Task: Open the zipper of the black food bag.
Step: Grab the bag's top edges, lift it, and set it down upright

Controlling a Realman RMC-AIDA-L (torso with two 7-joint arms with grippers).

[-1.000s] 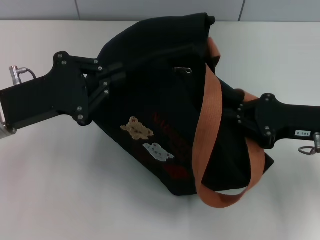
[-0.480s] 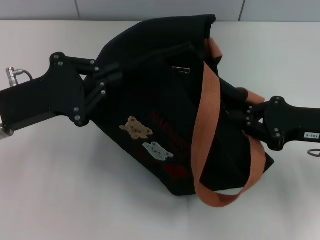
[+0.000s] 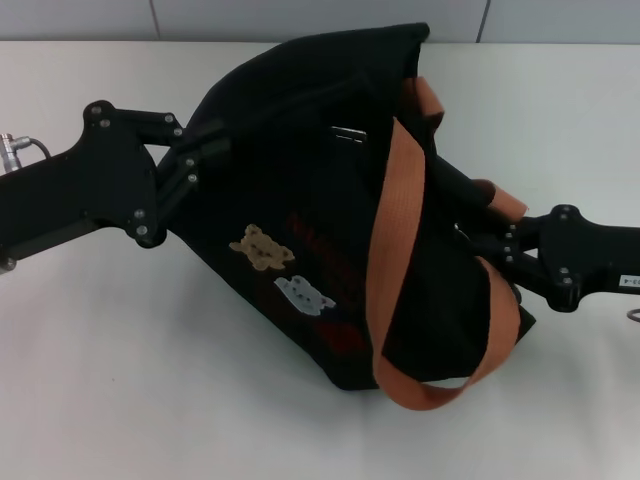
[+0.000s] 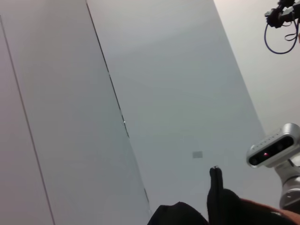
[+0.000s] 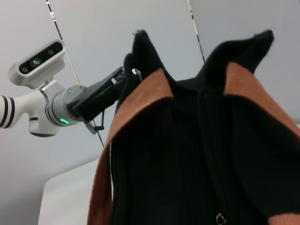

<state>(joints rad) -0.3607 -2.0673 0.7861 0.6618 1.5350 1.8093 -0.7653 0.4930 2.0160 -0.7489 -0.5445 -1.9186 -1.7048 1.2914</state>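
Zipper (image 3: 348, 135) pull atop black food bag (image 3: 300, 180); left gripper (image 3: 205, 150) fingers clench an edge, right gripper (image 3: 468, 228) fingers the pull.

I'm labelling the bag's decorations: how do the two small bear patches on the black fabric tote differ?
The tan bear patch is brownish and sits nearer the left gripper; the pale grey bear patch is whitish and lies lower, closer to the red mark. Both are small, tilted alike, on the black fabric tote's same face.

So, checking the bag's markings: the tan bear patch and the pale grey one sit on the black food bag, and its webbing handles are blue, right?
Not quite: the webbing handles are orange-brown, as the head view shows. The tan bear patch and pale grey patch do sit on the black food bag.
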